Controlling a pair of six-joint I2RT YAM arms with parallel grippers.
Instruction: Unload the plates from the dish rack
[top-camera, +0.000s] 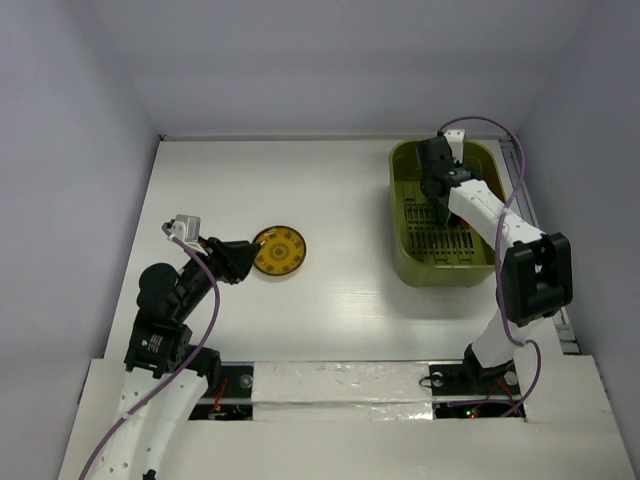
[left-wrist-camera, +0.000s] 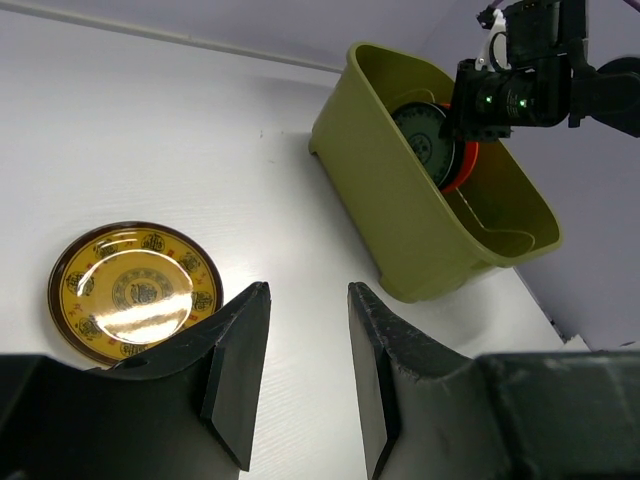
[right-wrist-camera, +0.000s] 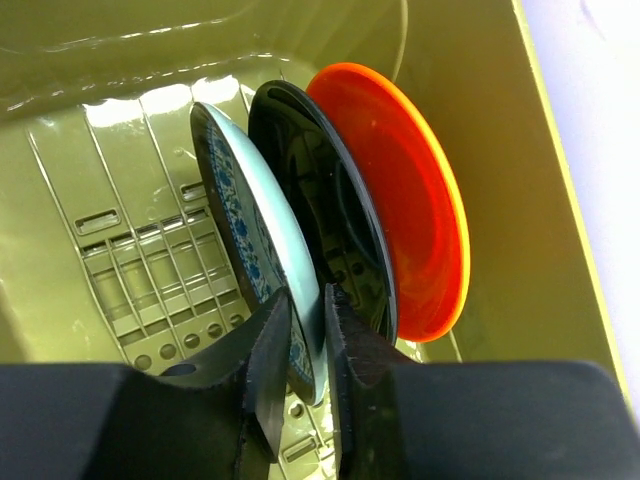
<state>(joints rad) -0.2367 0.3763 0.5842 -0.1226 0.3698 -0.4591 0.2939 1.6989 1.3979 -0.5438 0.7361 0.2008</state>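
1. The left pincer (left-wrist-camera: 308, 295) is open and empty, just beside the tan plate (left-wrist-camera: 133, 290), which lies flat towards the left edge of the desk (top-camera: 340, 190).
2. The right pincer (right-wrist-camera: 305, 297), inside the dish rack (top-camera: 442, 272) at the desk's far right corner, grips the rim of the light blue plate (right-wrist-camera: 245, 220).
3. The black plate (right-wrist-camera: 320, 200) and the orange-red plate (right-wrist-camera: 400, 200) stand on edge beside it.

Three plates (right-wrist-camera: 320, 230) upright in dish rack (top-camera: 440, 272), fourth plate (top-camera: 279, 250) on table (top-camera: 340, 200), left
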